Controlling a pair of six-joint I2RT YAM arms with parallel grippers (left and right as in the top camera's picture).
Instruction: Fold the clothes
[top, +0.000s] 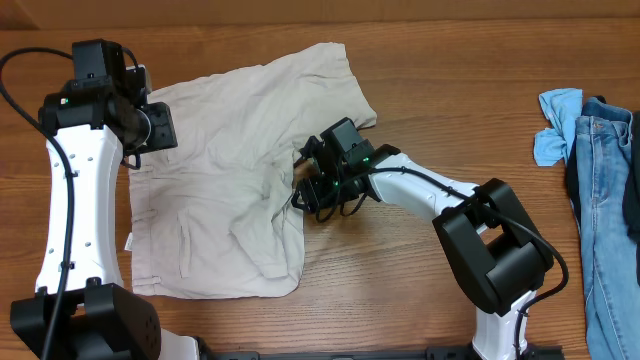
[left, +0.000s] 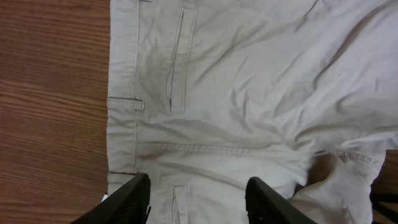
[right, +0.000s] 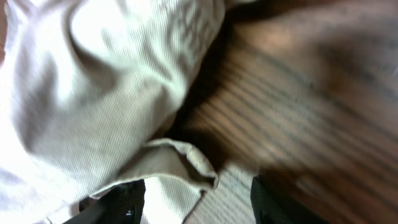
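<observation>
A white tag (top: 128, 243) sticks out at 8 o'clock on the shorts (top: 220, 180); its words are too small to read. The left gripper (left: 199, 202) hangs over the waistband (left: 124, 93), fingers apart, holding nothing. The shorts lie wrinkled on the table (top: 450, 80). At their 3 o'clock edge sits the right gripper (right: 196, 199), fingers apart around a hem (right: 180, 155), maybe touching it. At the table's 3 o'clock side lie a light blue cloth (top: 555, 125) and blue jeans (top: 605, 220).
</observation>
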